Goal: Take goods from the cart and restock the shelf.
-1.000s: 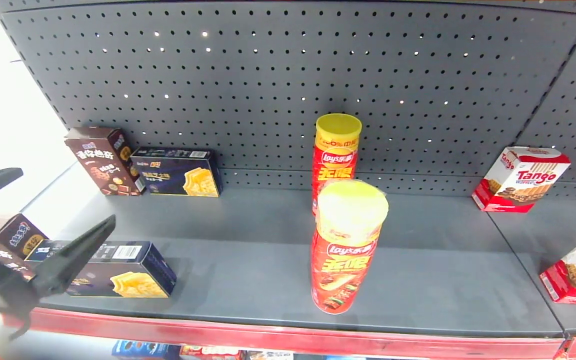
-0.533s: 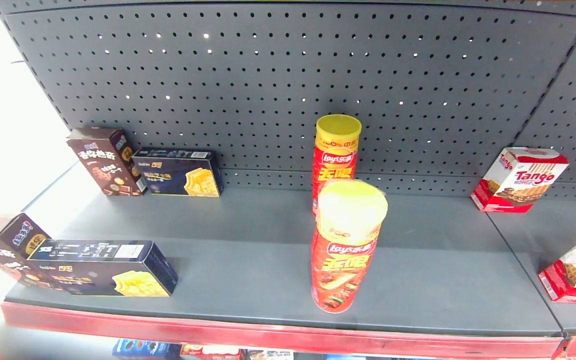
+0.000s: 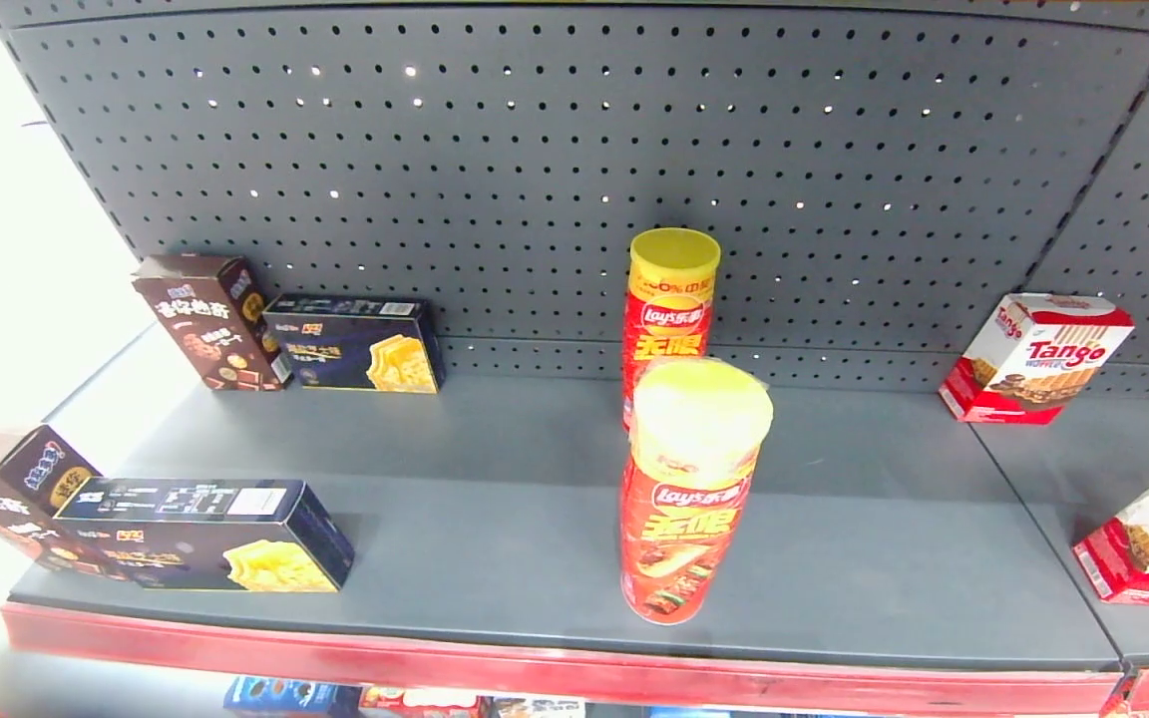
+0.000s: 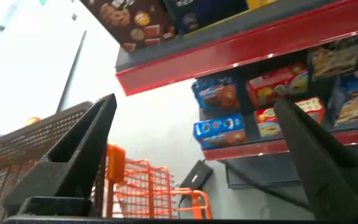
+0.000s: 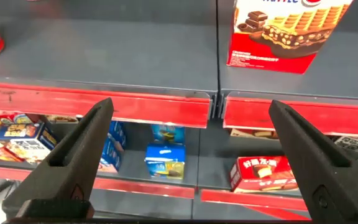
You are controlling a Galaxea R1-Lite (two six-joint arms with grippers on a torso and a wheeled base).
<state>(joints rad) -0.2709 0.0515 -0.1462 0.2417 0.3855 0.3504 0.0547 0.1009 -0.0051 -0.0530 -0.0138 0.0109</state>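
Logged on shelf (image 3: 535,519): two chip cans (image 3: 689,499) at centre, boxes (image 3: 205,534) toward both ends. Judged partly restocked; wide gaps left to fill. Found jaws of left gripper (image 4: 194,102) and right gripper (image 5: 189,104) wide open, holding nothing.

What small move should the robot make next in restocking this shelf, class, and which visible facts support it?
Probably lower the left gripper toward the orange cart for another item. Both it and the right gripper stand open and empty, and the shelf has bare room between the front blue box and the front chip can.
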